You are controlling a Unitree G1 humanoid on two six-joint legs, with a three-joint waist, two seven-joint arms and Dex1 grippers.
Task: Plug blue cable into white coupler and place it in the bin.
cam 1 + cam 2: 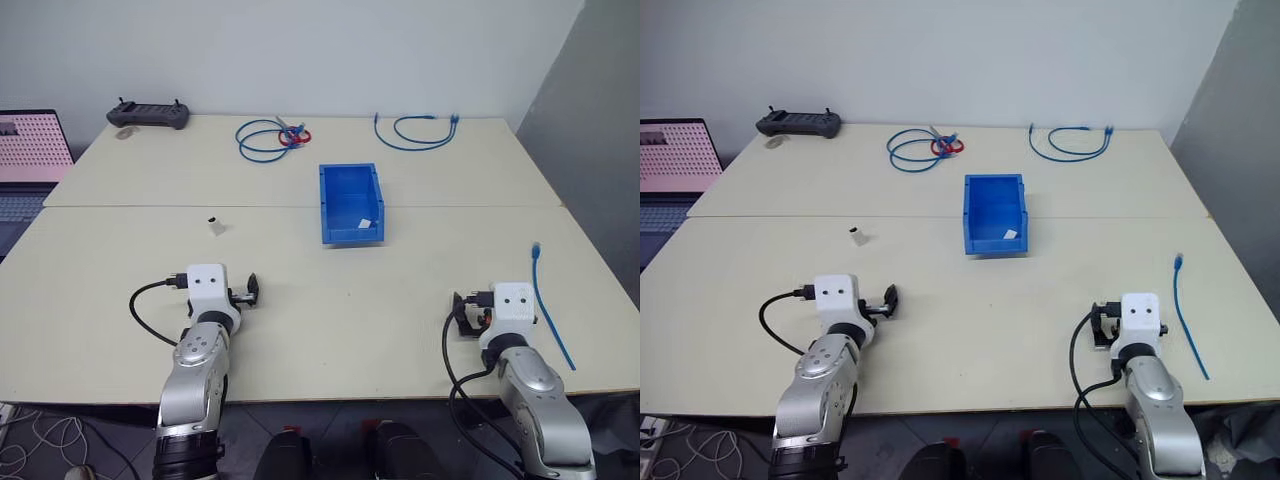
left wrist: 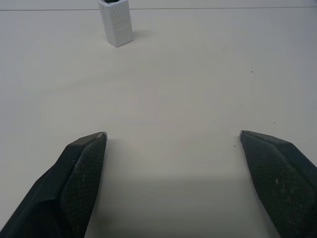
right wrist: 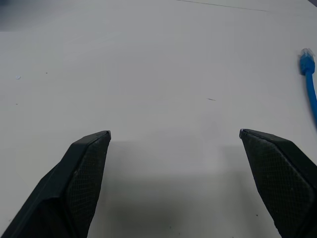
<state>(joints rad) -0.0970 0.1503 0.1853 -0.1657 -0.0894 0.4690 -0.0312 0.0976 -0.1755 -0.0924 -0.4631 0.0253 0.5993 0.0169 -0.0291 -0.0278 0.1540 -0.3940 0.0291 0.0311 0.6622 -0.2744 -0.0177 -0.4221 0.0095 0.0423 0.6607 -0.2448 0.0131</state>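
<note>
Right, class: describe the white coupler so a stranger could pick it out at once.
Start at the blue bin in the middle of the table. Look to its left, ahead of the left end effector: the white coupler stands there alone, a tiny white block, unlike the blue cables.

Far side of the pale cream table (image 1: 300,320): black handheld controller (image 1: 148,114) at its left corner, coiled blue cable with a red ring (image 1: 272,137) mid-edge, looped longer blue cable (image 1: 415,130) further right.

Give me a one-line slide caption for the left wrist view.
Open left gripper hovering over the bare table, the upright white coupler ahead, untouched.
</note>
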